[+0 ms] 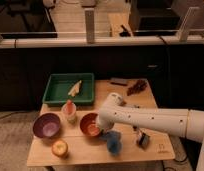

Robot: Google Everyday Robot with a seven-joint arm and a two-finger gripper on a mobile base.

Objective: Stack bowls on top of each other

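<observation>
A: Gripper was at right rim of orange bowl; hold on it couldn't be told.
B: Purple bowl sat left, well apart, pale cup btwn, just behind. Robot prob. needed firm rim hold, level lift.

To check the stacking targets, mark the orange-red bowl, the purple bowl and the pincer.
orange-red bowl (86, 124): camera view, on its inside, left of centre.
purple bowl (46, 125): camera view, on its paler inside.
pincer (99, 129): camera view, on its lower end, at the orange-red bowl's right rim.
</observation>
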